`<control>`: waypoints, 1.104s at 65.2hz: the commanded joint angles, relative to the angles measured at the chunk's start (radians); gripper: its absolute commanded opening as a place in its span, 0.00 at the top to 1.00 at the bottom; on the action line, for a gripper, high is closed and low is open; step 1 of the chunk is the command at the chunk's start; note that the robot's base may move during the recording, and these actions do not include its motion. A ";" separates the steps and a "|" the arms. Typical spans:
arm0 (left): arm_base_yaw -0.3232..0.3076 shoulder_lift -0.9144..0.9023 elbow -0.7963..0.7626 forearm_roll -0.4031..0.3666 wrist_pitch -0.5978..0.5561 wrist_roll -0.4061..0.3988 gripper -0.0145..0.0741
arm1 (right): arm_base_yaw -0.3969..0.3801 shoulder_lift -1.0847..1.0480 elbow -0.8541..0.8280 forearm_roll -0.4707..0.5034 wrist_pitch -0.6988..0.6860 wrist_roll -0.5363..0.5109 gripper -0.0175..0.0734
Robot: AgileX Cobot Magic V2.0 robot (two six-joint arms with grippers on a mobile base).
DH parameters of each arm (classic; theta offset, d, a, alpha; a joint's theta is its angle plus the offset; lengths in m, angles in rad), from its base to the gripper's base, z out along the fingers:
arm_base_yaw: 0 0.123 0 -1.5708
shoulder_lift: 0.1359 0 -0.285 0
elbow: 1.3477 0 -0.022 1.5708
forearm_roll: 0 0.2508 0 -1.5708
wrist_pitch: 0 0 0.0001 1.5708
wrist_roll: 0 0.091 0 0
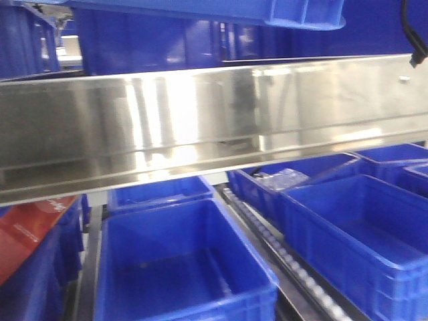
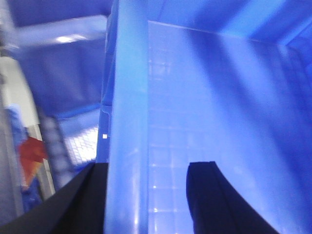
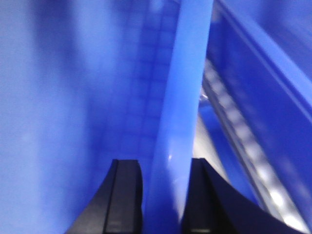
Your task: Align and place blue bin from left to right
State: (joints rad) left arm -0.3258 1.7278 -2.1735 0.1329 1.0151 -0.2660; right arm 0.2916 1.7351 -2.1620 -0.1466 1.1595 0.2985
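The blue bin (image 1: 200, 10) hangs at the very top of the front view, only its underside and rim showing. In the left wrist view its pale thick rim (image 2: 126, 122) runs up between the black fingers of my left gripper (image 2: 146, 200). One finger is outside the bin and the other inside over the gridded floor, and the gripper is open around the rim. In the right wrist view the bin's other rim (image 3: 183, 97) passes between both fingers of my right gripper (image 3: 163, 195), which is shut tight on it. Neither gripper shows in the front view.
A shiny steel beam (image 1: 214, 127) crosses the front view below the held bin. Beneath it stand other blue crates (image 1: 180, 267) (image 1: 361, 234), one holding clear packets (image 1: 281, 180). A roller rail (image 1: 287, 261) runs between them. A red box (image 1: 30, 231) lies at the left.
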 commanded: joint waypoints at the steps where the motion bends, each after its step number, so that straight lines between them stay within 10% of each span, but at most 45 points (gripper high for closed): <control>1: -0.010 -0.036 -0.025 -0.048 -0.146 0.045 0.96 | -0.002 -0.009 -0.015 -0.015 -0.101 -0.025 0.98; 72: -0.010 -0.036 -0.025 -0.048 -0.146 0.045 0.96 | -0.002 -0.009 -0.015 -0.015 -0.101 -0.025 0.98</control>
State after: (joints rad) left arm -0.3258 1.7278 -2.1735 0.1329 1.0151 -0.2660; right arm 0.2916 1.7351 -2.1620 -0.1466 1.1595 0.2985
